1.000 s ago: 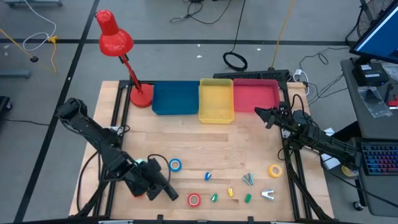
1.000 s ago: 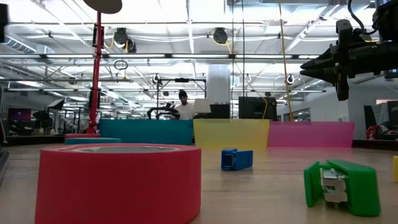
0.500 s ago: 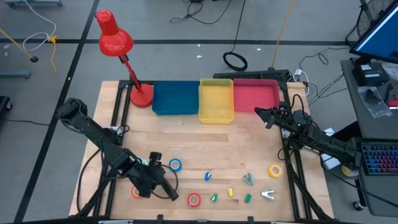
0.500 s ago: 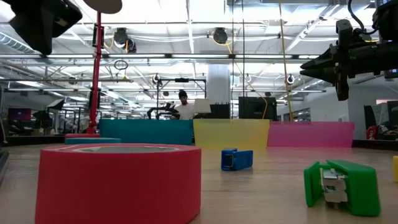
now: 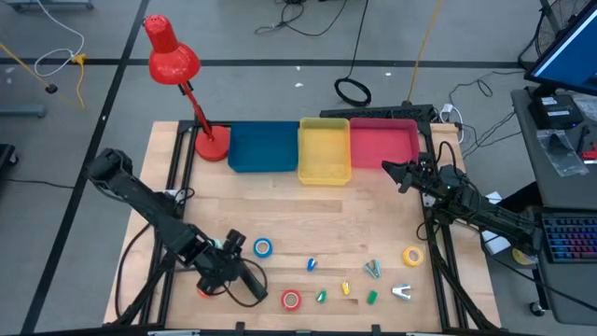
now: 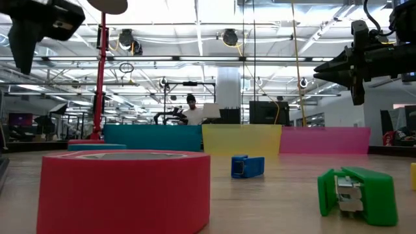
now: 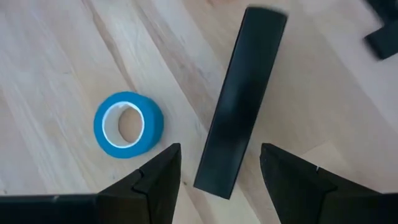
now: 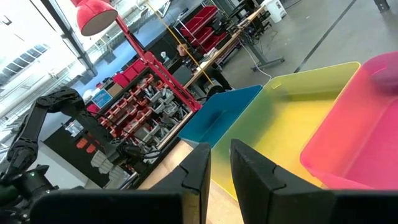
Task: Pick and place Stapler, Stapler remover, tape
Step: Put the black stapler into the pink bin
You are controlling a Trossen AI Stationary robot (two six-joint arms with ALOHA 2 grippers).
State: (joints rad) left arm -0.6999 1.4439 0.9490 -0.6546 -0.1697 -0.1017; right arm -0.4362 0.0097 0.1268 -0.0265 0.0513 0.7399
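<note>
The black stapler (image 7: 239, 99) lies flat on the wooden table near its front left; in the high view it is the dark bar (image 5: 254, 287). My left gripper (image 7: 221, 180) hovers open above it, pointing steeply down, one finger on either side of the stapler's near end without touching it. The blue tape (image 7: 127, 124) lies beside the stapler. The red tape (image 5: 291, 300), an orange tape (image 5: 203, 287) half hidden by the left arm, the yellow tape (image 5: 412, 255) and the silvery stapler remover (image 5: 402, 292) lie along the front. My right gripper (image 5: 396, 173) waits nearly shut, level, at the far right.
Blue (image 5: 263, 147), yellow (image 5: 325, 149) and pink (image 5: 384, 142) bins stand in a row at the table's far edge, with a red desk lamp (image 5: 212, 142) to their left. Small coloured clips (image 5: 347, 285) lie scattered at the front, between the red tape and the stapler remover.
My left gripper has rolled strongly about the line it points along while staying above the stapler, and it has come into the low view's top left corner. The stapler and tapes have kept still.
</note>
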